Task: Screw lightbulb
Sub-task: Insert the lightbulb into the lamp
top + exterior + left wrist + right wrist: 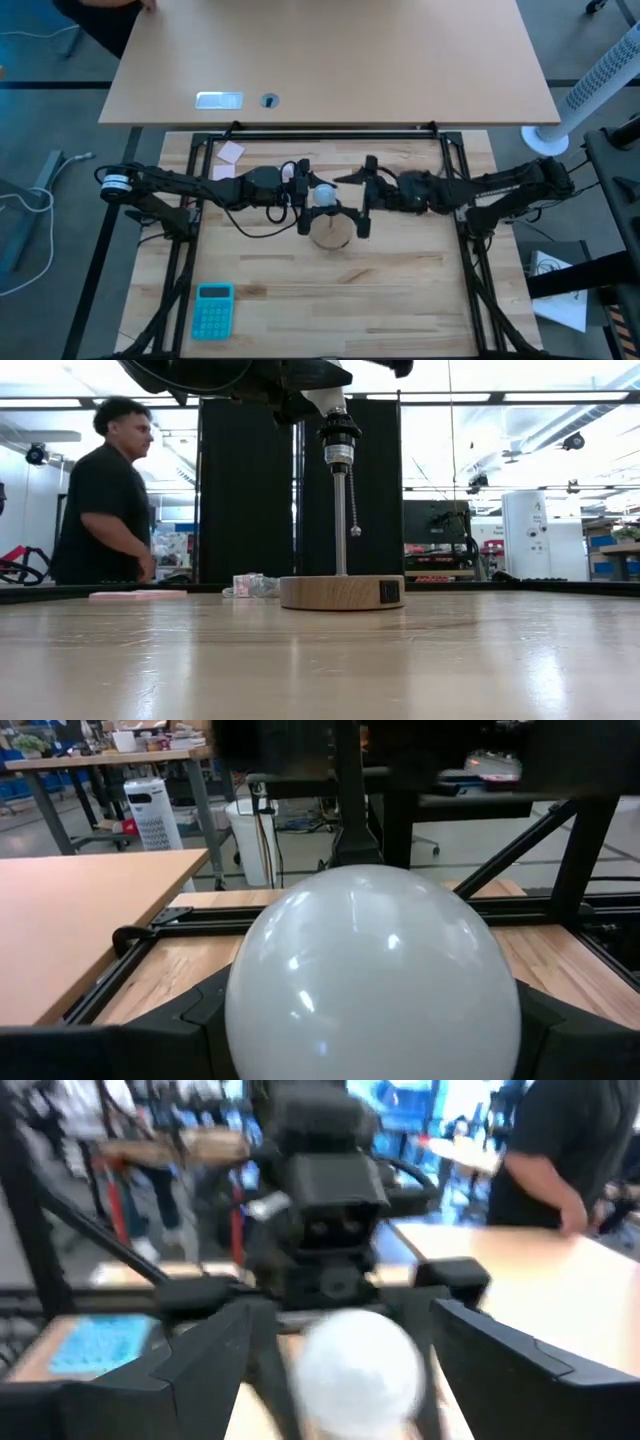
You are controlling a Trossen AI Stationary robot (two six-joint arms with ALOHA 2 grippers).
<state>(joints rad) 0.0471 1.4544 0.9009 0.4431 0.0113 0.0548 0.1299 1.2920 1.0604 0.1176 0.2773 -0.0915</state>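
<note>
Bulb seated over the lamp socket, left gripper point(303, 187) grasping the lightbulb point(324, 194)
To turn it well, keep the bulb's axis in line with the upright socket point(339, 432) on the wooden base point(341, 592) and avoid side load; the right gripper point(366, 196) stands released, its fingers straddling the bulb from the other side. A pale wood table point(400, 270) carries a blue calculator point(212, 309); a person point(107, 495) stands beyond in a bright workshop

Bright overhead room light; glare on lightbulb point(372, 975); right wrist view motion-blurred; backlit low view.
</note>
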